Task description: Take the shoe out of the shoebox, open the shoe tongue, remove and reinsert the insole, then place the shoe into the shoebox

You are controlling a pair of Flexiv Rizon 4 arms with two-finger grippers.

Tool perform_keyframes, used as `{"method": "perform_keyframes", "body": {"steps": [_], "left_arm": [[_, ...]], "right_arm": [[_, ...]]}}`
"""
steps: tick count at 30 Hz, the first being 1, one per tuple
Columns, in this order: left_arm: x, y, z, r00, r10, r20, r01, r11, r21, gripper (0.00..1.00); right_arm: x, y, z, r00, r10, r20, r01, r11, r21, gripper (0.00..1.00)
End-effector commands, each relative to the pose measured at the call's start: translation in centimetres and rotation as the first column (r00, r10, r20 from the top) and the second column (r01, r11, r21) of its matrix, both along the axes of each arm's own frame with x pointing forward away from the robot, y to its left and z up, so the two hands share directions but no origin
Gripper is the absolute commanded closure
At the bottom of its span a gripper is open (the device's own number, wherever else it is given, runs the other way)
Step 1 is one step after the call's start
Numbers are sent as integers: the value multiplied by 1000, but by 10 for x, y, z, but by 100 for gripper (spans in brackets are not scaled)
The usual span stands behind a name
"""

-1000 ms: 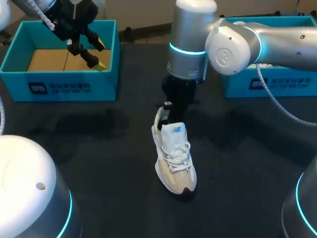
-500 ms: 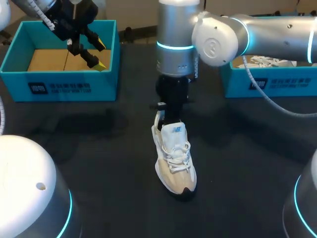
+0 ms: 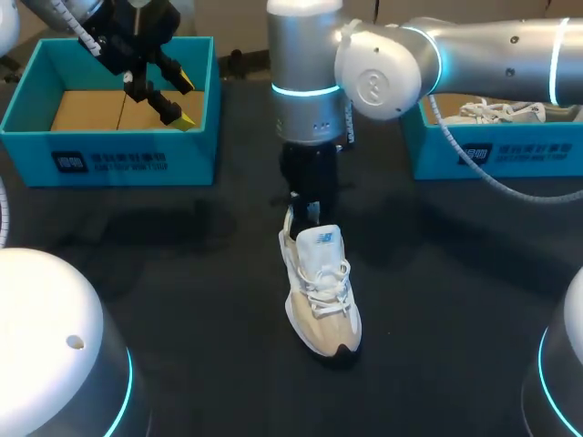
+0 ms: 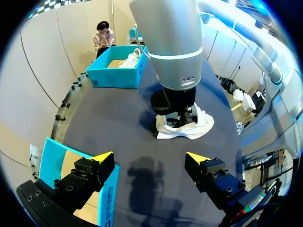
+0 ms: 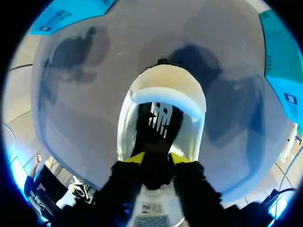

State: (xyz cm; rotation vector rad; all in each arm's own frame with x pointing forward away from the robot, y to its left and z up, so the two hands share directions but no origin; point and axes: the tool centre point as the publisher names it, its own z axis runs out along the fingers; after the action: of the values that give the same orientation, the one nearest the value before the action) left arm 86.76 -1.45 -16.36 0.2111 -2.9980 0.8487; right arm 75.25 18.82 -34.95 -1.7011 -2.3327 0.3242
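A white sneaker (image 3: 321, 291) stands upright on the dark table, toe toward the front edge. My right gripper (image 3: 303, 214) comes straight down into its heel opening. In the right wrist view the right gripper (image 5: 157, 158) has its yellow tips a little apart inside the sneaker (image 5: 165, 85), over the dark insole (image 5: 158, 118), with the white tongue (image 5: 154, 208) under it. My left gripper (image 3: 187, 100) hangs open and empty over the left shoebox (image 3: 109, 155). From the left wrist view, the left gripper (image 4: 150, 158) looks across at the sneaker (image 4: 189, 128).
A second teal shoebox (image 3: 492, 150) at the back right holds another white shoe (image 3: 496, 112). My right arm's thick wrist (image 3: 308, 82) stands over the table's middle. White arm bases (image 3: 46, 346) fill the front corners.
My right arm's wrist has swung to the left above the sneaker while its gripper stayed in the heel opening. The sneaker and my left arm have not moved.
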Motion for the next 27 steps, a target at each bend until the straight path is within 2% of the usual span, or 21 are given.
{"method": "perform_keyframes", "body": {"steps": [1,2,3,19,27], "left_arm": [[0,0,0,1000,0,-1,0,1000,4,0],[0,0,0,1000,0,-1,0,1000,4,0],[0,0,0,1000,0,-1,0,1000,4,0],[0,0,0,1000,0,-1,0,1000,4,0],[0,0,0,1000,0,-1,0,1000,4,0]], "right_arm": [[-1,1,2,1000,6,4,-6,1000,-4,27],[-1,1,2,1000,7,4,-7,1000,-4,16],[-1,2,2,1000,11,8,-11,1000,-3,0],[-3,-2,-8,1000,4,-11,-4,1000,-23,0],[-5,-3,5,1000,-9,-7,8,999,-39,0]]}}
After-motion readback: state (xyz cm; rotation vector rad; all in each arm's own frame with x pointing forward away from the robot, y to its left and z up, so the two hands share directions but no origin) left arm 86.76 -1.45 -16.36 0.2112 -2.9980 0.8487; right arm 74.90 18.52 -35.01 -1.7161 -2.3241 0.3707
